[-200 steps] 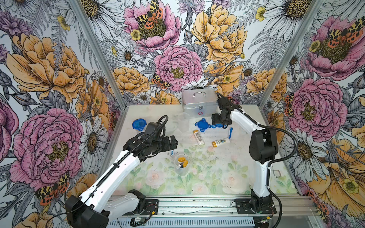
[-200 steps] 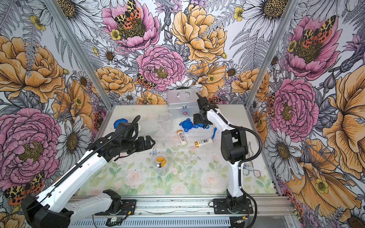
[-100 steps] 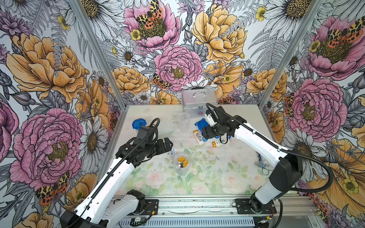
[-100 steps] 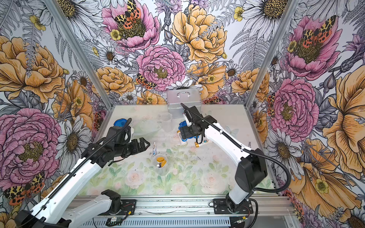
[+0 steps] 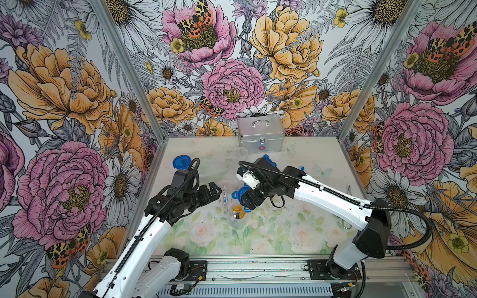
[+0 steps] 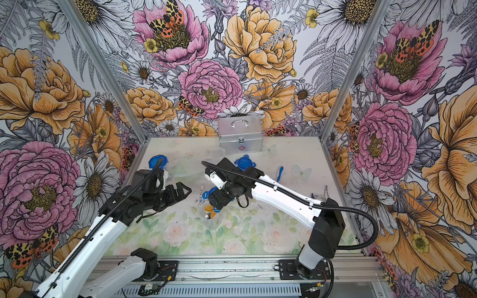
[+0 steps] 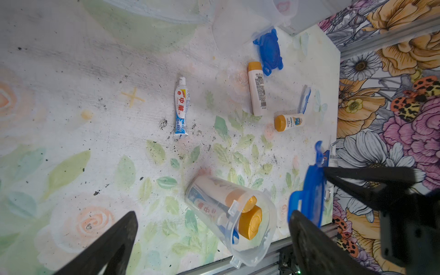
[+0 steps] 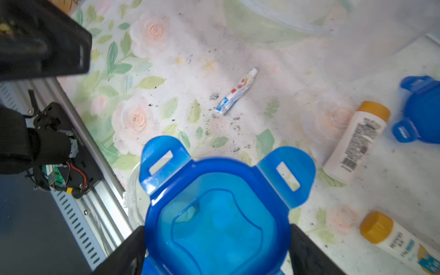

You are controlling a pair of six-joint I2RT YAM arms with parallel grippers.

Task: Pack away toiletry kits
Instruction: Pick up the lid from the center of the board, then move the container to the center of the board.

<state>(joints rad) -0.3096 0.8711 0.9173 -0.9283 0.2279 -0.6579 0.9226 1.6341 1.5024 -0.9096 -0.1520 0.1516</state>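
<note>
Clear plastic is forming the nearest piece of the kit: a cup is standing near the front of the worktop, carrying the packed bottles and a packed tube. It is looking light and thin-walled, so any sideways push is likely to tip or slide it. Bracing its wall low down is seeming wise.

The left tool is hovering just beside the cup, jaws spread wide and empty. The right tool is hanging just above and beside the cup, its jaws pressing on opposite edges of a blue lid. That lid is appearing stiff, smooth and nearly weightless. Holding it by the rim is leaving its clip tabs free for snapping down.

Beyond, a loose tube, two loose bottles, a toothbrush and a second lid are lying apart on the worktop. These small rounded things are probably rolling easily and are best pinched across the middle. Farthest back, a silver case is sitting against the wall.
</note>
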